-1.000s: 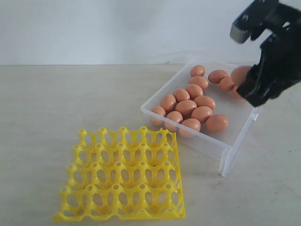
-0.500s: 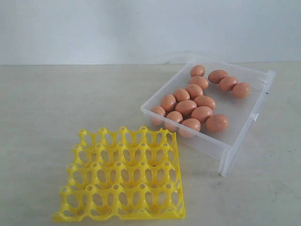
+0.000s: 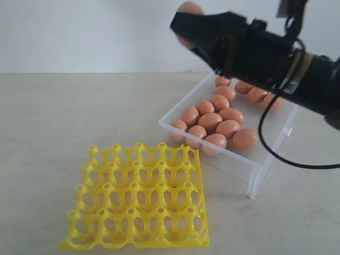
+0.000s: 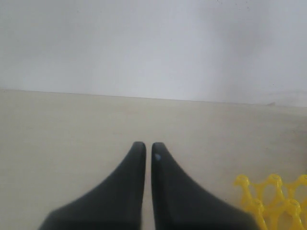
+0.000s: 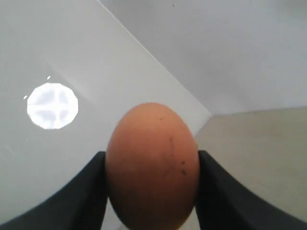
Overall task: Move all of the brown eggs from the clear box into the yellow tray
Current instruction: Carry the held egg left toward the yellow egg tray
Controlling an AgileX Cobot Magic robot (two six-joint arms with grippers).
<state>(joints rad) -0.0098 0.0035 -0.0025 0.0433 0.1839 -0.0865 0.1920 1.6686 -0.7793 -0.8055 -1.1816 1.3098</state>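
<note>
My right gripper (image 3: 187,24) reaches in from the right, high above the far left side of the clear box (image 3: 234,162). It is shut on one brown egg (image 3: 190,7), which in the right wrist view fills the gap between both black fingers as the held egg (image 5: 152,165). Several more brown eggs (image 3: 211,121) lie clustered in the box, some hidden behind the arm. The yellow tray (image 3: 138,199) lies in front and to the left of the box, its cups empty. My left gripper (image 4: 145,146) is shut on nothing, well above bare table, with a tray corner (image 4: 273,196) beside it.
The right arm's black forearm and cable (image 3: 276,143) hang over the box's far right part. The box's near right corner post (image 3: 256,183) stands up from the table. A pale wall (image 3: 79,32) closes off the back of the beige table (image 3: 64,117).
Half a second ago the right arm was out of the exterior view; now it stretches in from the right above the box with an egg in its jaws. Box and tray have not moved.
</note>
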